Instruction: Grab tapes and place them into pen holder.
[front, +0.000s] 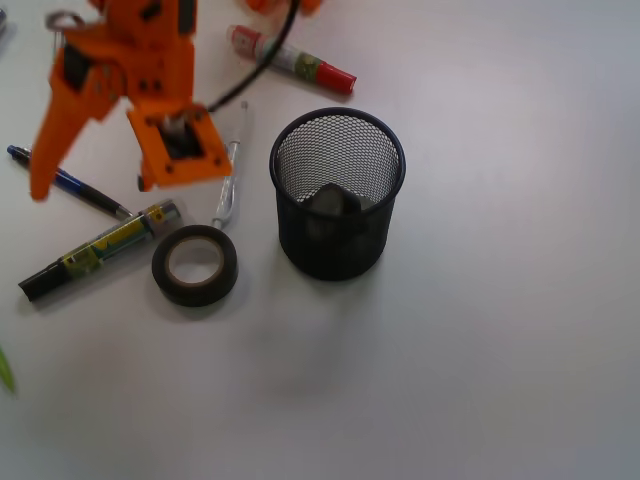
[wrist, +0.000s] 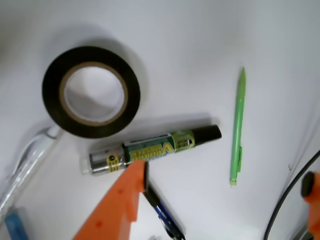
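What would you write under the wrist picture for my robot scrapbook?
Black tape roll lies flat beside a green-labelled marker and a green pencil, below the orange gripper finger.

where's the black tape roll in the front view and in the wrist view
Front: the black tape roll lies flat at lower left of centre, left of the mesh pen holder.
Wrist: the roll is at upper left.
Shared landmark: the yellow-green labelled marker lies beside the roll in both views.

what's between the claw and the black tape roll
The yellow-green marker lies between the claw and the black tape roll, clearest in the wrist view.
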